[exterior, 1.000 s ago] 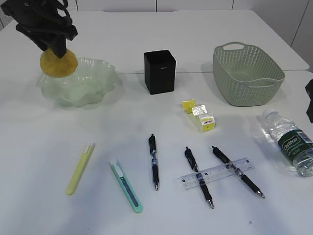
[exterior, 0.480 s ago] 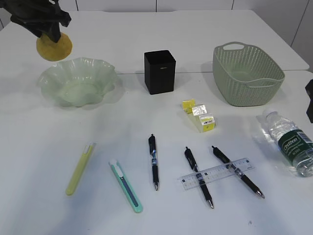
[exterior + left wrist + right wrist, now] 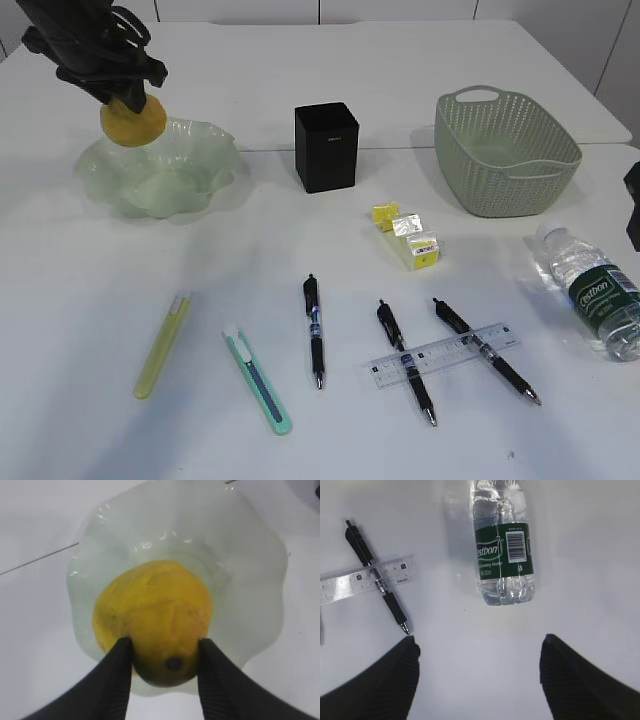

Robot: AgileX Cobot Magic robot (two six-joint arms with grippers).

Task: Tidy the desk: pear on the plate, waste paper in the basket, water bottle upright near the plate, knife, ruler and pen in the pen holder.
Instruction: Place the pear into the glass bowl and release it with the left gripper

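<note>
My left gripper (image 3: 128, 100) (image 3: 165, 650) is shut on the yellow pear (image 3: 133, 120) (image 3: 155, 610) and holds it just above the pale green plate (image 3: 200, 165) (image 3: 250, 555), over its back left part. My right gripper (image 3: 480, 645) stands open over bare desk, at the exterior view's right edge. Just ahead of it the water bottle (image 3: 598, 295) (image 3: 502, 550) lies on its side. The clear ruler (image 3: 443, 354) (image 3: 350, 582) lies across two black pens (image 3: 406, 362); a third pen (image 3: 315, 330) lies left of them. A teal knife (image 3: 258, 378) lies near the front. Paper scraps (image 3: 406, 236) sit mid-desk.
The black pen holder (image 3: 326, 147) stands upright at the back middle and the green basket (image 3: 508, 150) at the back right. A yellow-green knife (image 3: 164, 344) lies at the front left. The white desk (image 3: 300, 250) has a seam behind the plate.
The left gripper lifted the pear up and to the left, then came back right and lower over the plate. The right gripper and the other things have not moved.
</note>
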